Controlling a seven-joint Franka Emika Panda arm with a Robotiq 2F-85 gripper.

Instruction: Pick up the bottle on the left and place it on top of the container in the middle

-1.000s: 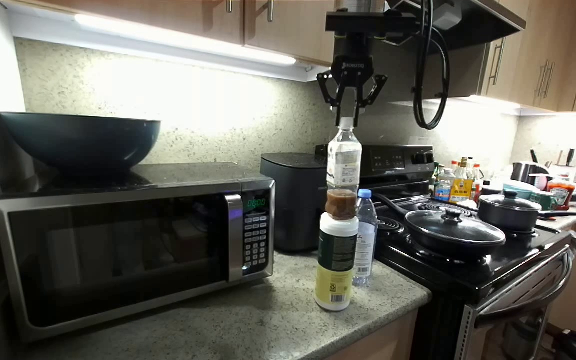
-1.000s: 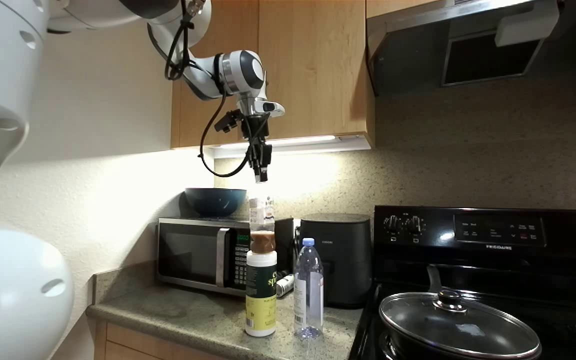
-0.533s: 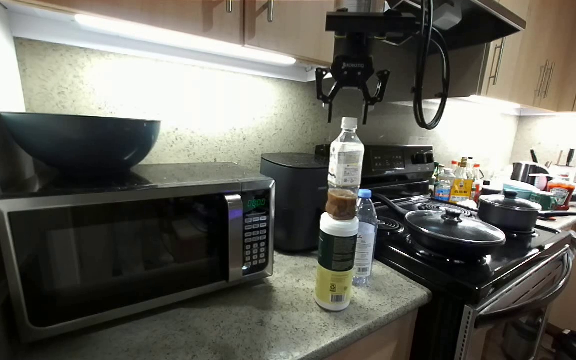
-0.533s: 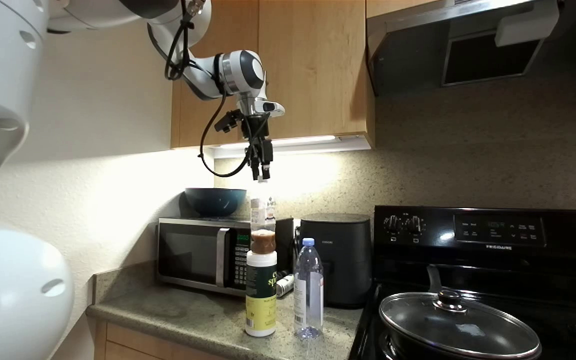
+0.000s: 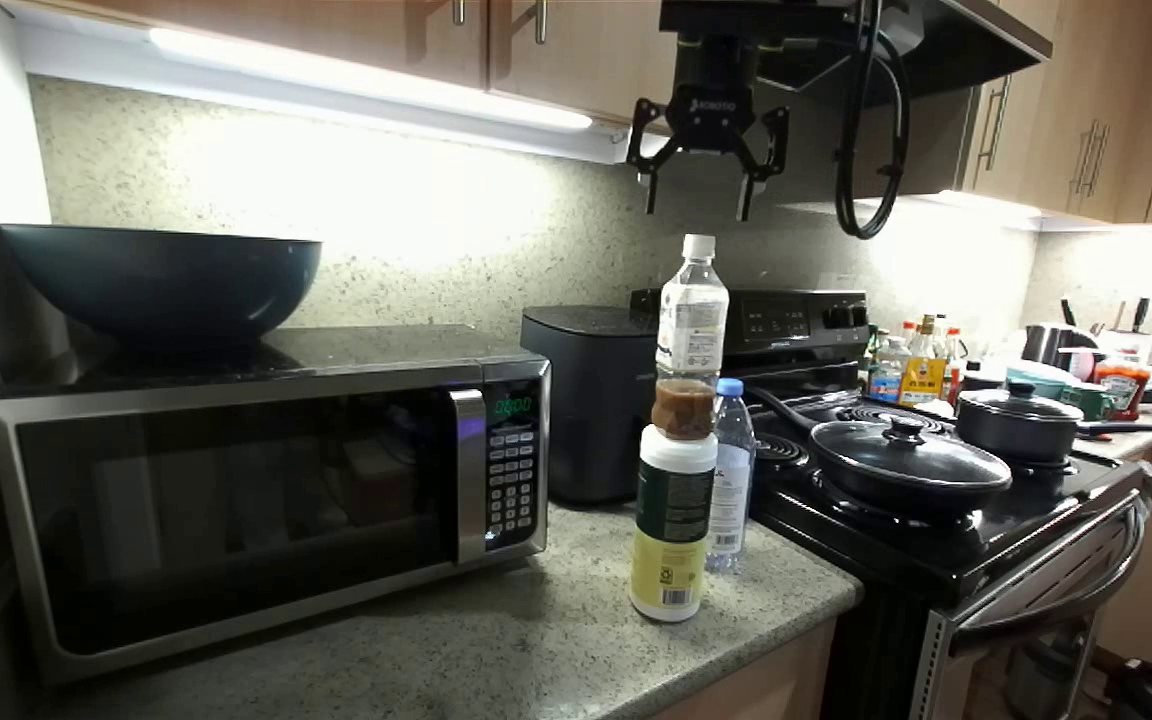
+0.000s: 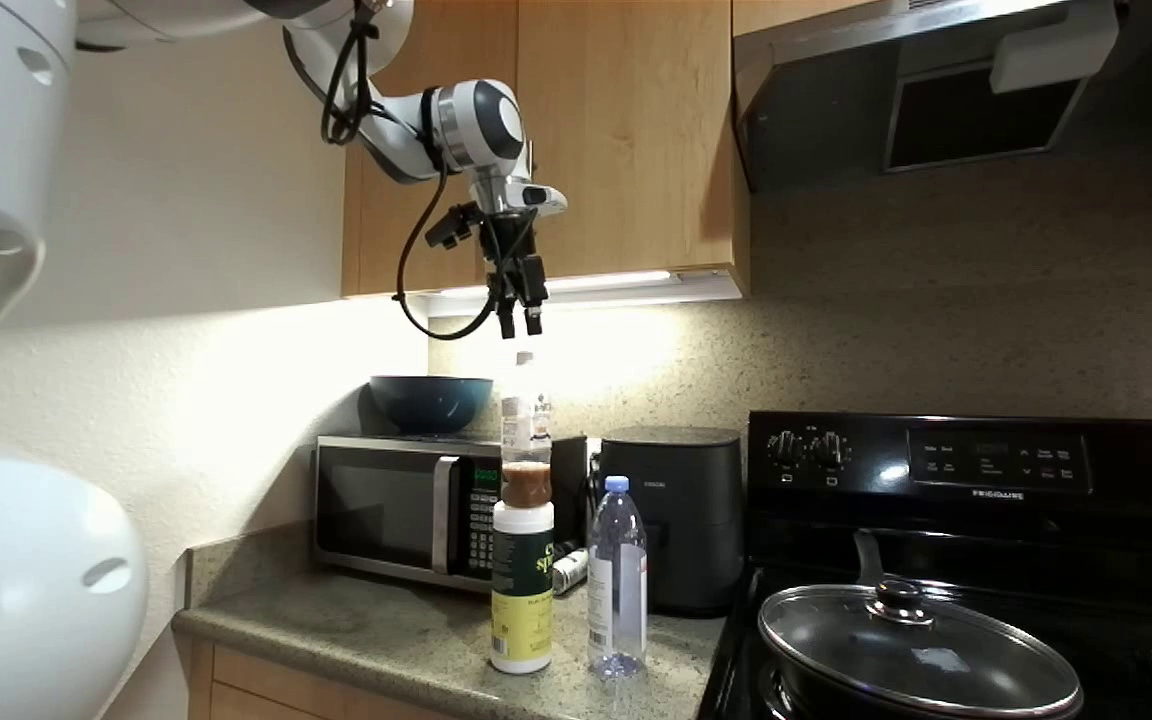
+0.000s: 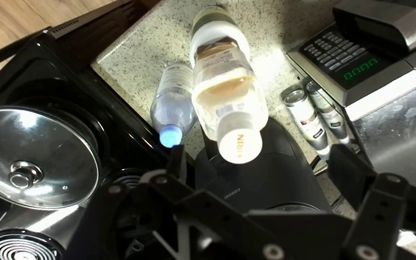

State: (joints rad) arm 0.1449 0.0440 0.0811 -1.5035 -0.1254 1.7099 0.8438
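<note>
Kitchen, speckled grey surface, strip light lit under wood-faced cabinets. Nearest, by the surface's edge: plastic canister, white lid, dark green band, yellow lower part, standing upright. On top of that lid: Kirin bottle, clear plastic, upright, base resting on the lid, brown liquid in its lower part; cap white, lettered KIRIN in wrist view. Directly over the cap: Robotiq gripper, pointing down, maker's name legible in an exterior view. Jaws spread, gap wider than the cap; both fingertips sit above it, clear of the bottle, in both exterior views. Just beside the canister and not touching it: clear water bottle, blue cap, pale label, upright on the surface.

Next back: microwave, steel-coloured frame, dark door, green digits on the panel, reading not certain. Dark blue bowl rests on its top. Near the microwave's side, in wrist view: two small labelled cylinders, side by side; whether upright or lying, cannot tell. Behind: black Cosori air fryer.

Adjoining the surface: black Frigidaire range, range hood above. On it, glass-lidded frying pan; lidded saucepan farther off. Past the pans: sauce bottles in a group, then a red ketchup bottle. Background: stone-patterned backsplash, brightly lit behind the microwave
</note>
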